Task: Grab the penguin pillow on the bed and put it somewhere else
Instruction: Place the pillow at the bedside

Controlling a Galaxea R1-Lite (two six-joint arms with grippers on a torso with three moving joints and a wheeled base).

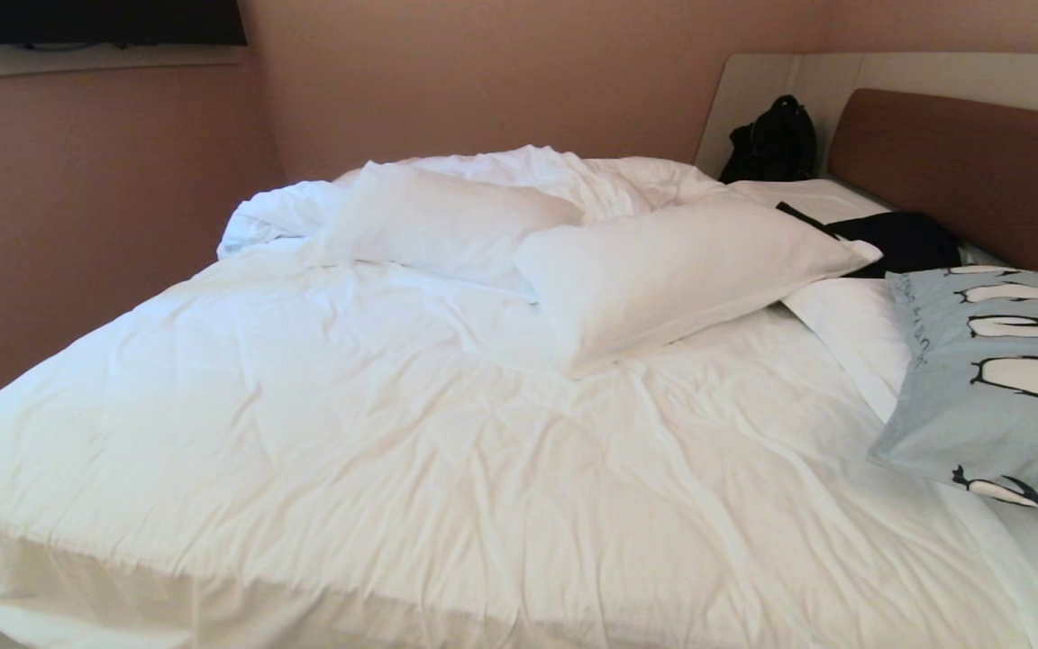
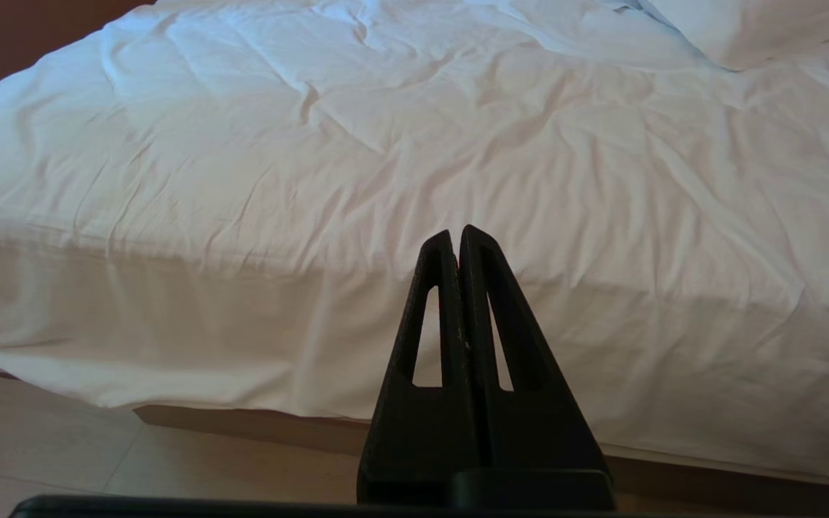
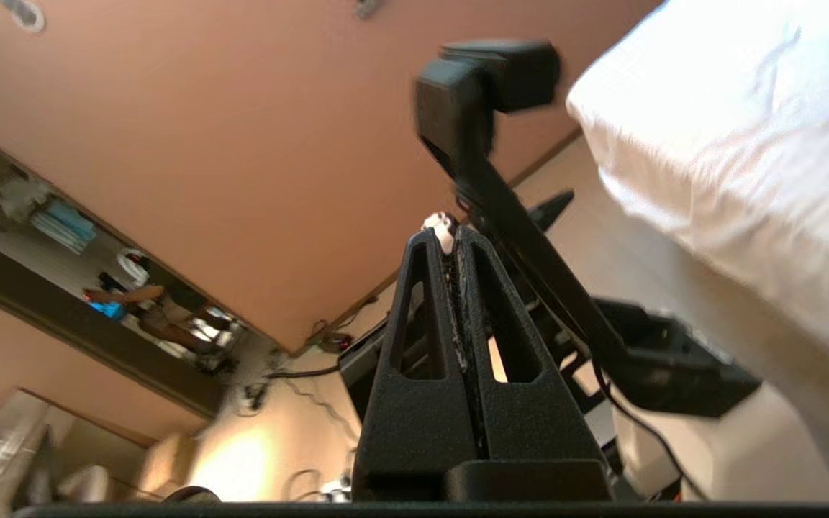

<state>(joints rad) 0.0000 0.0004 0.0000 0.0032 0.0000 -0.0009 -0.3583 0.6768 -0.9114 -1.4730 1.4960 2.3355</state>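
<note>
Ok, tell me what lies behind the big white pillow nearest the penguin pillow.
Behind the big plain white pillow, a dark folded garment lies on the white sheet, before the brown padded headboard. The pillow covers the garment's near edge.

A bedroom, likely a hotel room: a large bed [image 1: 375,451] with rumpled white linen fills the floor, its brown padded headboard [image 1: 978,171] at two o'clock set in a beige surround. Plain white pillows [image 1: 672,270] lie at twelve o'clock, a penguin pillow [image 1: 997,379] at three. A dark wall-mounted screen [image 1: 104,20] hangs at ten o'clock on salmon-pink walls; a black backpack [image 1: 771,140] sits beside the headboard.
</note>
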